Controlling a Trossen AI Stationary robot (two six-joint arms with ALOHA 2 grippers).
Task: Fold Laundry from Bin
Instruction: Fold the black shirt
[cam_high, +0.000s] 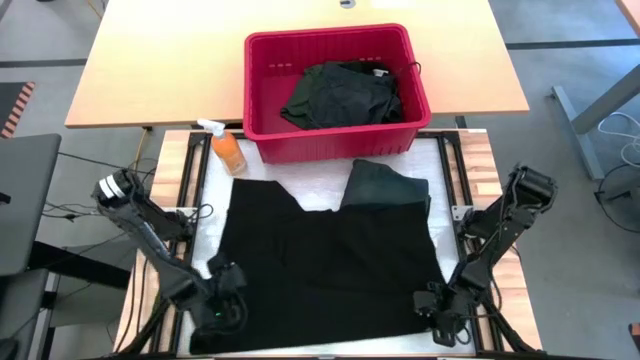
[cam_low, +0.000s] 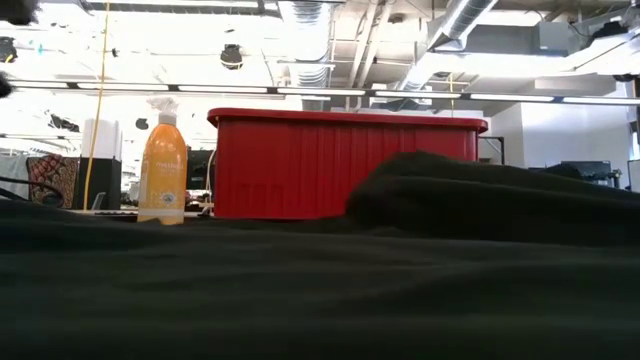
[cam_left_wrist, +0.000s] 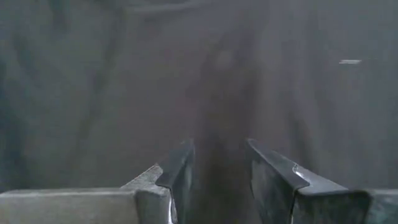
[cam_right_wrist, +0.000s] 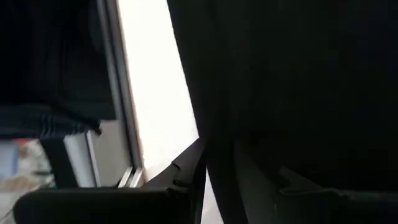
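I have one black garment (cam_high: 320, 265) spread flat mid-table, my left gripper (cam_high: 226, 292) parted above its 7 o'clock corner and my right gripper (cam_high: 440, 312) pinching its 5 o'clock corner, folds undone, more laundry (cam_high: 340, 95) waiting in the bin (cam_high: 262, 80) at 12.

A plain black garment (cam_high: 320, 265) covers a white surface (cam_high: 325, 190). Beside it lies a dark green folded garment (cam_high: 380, 185). A red bin (cam_high: 330, 135) with ribbed sides holds dark cloth (cam_high: 340, 92). An orange spray bottle (cam_high: 228, 150) has a white top.
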